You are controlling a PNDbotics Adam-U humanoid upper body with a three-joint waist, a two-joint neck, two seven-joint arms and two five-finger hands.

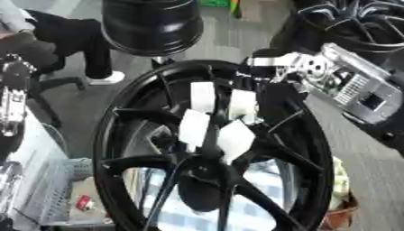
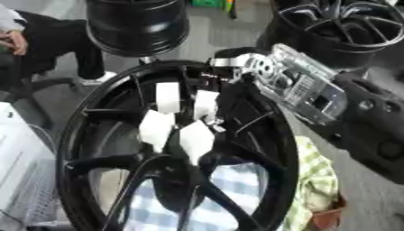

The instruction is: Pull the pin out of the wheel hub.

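Right in the middle of both views sits a big black wheel (image 1: 213, 149), spokes facing up, lying on a blue-and-white checked cloth (image 2: 229, 180). No brand or writing readable anywhere, everything's too blurry for that. The right hand (image 1: 217, 122) comes in from the upper right on a silver-and-black arm (image 2: 296, 85), reaching down over the hub. Its white-tipped fingers (image 1: 203, 96) are spread and pointing down toward the hub centre, and honestly I can't tell if they're pinching anything. The pin itself is hidden under them, can't make it out. Left hand shows only partly, at the far left edge of the left eye view. More black wheels (image 2: 347, 27) sit at the far edge.
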